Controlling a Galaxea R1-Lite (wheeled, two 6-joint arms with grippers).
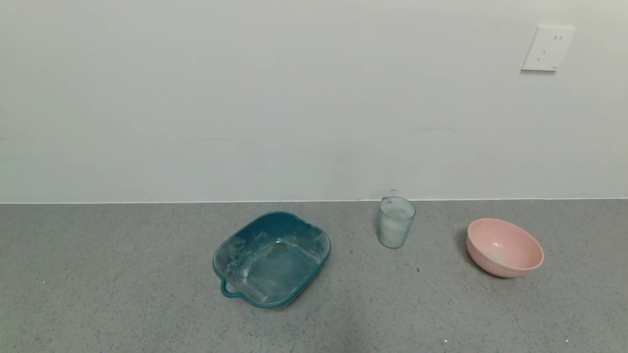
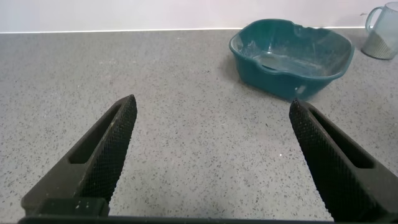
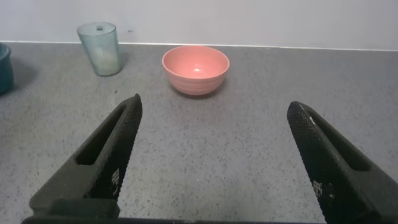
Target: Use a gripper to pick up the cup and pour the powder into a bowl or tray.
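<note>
The ribbed pale blue-green cup point(image 1: 396, 222) stands upright near the wall on the grey counter, with whitish powder point(image 3: 104, 59) in its lower part; it also shows in the right wrist view point(image 3: 99, 48) and at the edge of the left wrist view point(image 2: 382, 31). The pink bowl point(image 1: 504, 247) sits to its right, also in the right wrist view point(image 3: 195, 69). My left gripper point(image 2: 211, 106) and right gripper point(image 3: 212, 104) are both open and empty above bare counter, well short of the objects. Neither arm shows in the head view.
A teal squarish tray point(image 1: 271, 258) with a handle and powder smears sits left of the cup, also in the left wrist view point(image 2: 291, 56). A wall with a socket point(image 1: 548, 48) backs the counter point(image 1: 122, 294).
</note>
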